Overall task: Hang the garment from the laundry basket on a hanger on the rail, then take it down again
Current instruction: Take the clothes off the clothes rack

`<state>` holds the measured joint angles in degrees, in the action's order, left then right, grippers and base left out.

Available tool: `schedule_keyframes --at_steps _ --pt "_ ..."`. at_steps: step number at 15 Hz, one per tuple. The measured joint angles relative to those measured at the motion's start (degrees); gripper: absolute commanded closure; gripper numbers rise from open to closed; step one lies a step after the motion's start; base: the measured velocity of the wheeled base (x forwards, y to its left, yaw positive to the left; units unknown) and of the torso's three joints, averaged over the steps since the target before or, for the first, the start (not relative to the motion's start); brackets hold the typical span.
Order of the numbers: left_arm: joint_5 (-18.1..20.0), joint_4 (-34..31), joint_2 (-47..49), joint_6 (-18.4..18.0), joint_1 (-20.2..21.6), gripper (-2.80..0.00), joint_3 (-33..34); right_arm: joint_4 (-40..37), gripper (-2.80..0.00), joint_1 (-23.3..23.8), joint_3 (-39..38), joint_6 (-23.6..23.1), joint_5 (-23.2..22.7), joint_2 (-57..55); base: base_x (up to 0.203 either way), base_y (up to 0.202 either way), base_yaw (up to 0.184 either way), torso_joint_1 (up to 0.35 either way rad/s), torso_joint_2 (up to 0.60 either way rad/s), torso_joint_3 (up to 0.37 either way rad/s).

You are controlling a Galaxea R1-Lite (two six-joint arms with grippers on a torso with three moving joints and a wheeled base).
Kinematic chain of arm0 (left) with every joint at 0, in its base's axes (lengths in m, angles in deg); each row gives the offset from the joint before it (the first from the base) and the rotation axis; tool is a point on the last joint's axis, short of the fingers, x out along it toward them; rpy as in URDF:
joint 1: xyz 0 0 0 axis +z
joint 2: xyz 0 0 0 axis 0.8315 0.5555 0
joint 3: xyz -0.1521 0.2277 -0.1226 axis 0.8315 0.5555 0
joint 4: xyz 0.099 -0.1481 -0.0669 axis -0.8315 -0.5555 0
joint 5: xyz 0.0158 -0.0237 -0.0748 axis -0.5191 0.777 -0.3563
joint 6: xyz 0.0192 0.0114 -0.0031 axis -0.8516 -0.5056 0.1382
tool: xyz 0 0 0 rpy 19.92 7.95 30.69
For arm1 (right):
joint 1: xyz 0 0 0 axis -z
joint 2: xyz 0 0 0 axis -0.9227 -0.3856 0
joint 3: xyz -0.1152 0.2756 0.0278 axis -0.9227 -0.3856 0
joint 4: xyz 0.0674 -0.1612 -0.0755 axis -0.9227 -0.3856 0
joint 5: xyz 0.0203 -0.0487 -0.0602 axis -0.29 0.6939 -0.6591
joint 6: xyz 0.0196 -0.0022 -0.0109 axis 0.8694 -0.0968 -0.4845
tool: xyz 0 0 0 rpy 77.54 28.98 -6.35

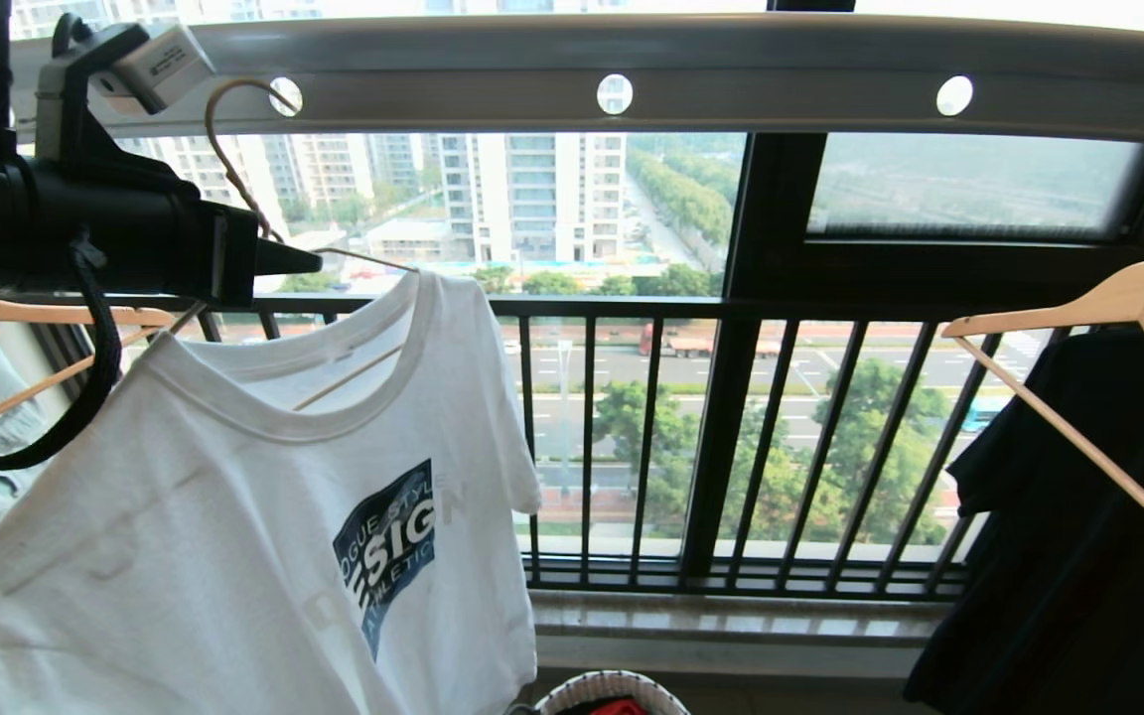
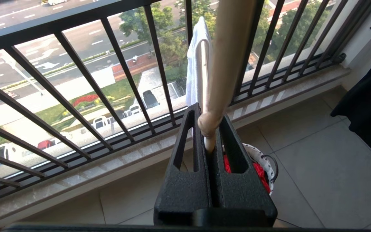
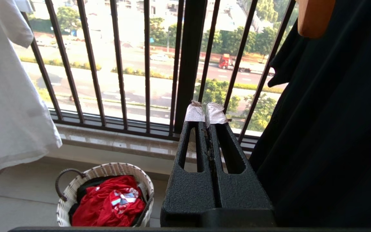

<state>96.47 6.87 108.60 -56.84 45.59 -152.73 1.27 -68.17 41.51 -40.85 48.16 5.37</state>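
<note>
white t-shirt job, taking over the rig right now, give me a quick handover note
Left claw: up by the rail, shut on the thin cream-white wire hanger, just below its hook.
Right claw: shut, empty, parked low beside the black garment.
White short-sleeved T-shirt with the dark blue chest logo: on the wire hanger, whose hook sits at a round hole of the long grey-white rail.
Small round white woven basket: on the floor below, holding red and dark clothes.
Done: T-shirt hung.
Left: lift the hanger off the rail and take the T-shirt down.
</note>
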Motion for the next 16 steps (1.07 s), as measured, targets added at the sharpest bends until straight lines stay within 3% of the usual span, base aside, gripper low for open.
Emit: schedule_keyframes --at_steps 9,13,16 --pt "0.0 -0.2 -4.7 0.1 -0.4 0.00 -0.2 -0.1 0.00 0.0 0.0 0.0 0.0 0.0 0.000 0.000 0.000 0.000 0.00 0.000" --pt "-0.2 -2.9 -7.6 0.4 -2.7 0.00 -0.4 -0.1 0.00 0.0 0.0 0.0 0.0 0.0 0.000 0.000 0.000 0.000 0.00 0.000" --pt "-1.0 -5.2 -9.0 0.9 -7.1 0.00 1.7 0.1 0.00 0.0 0.0 0.0 0.2 0.0 0.000 0.000 0.000 0.000 0.00 0.000"
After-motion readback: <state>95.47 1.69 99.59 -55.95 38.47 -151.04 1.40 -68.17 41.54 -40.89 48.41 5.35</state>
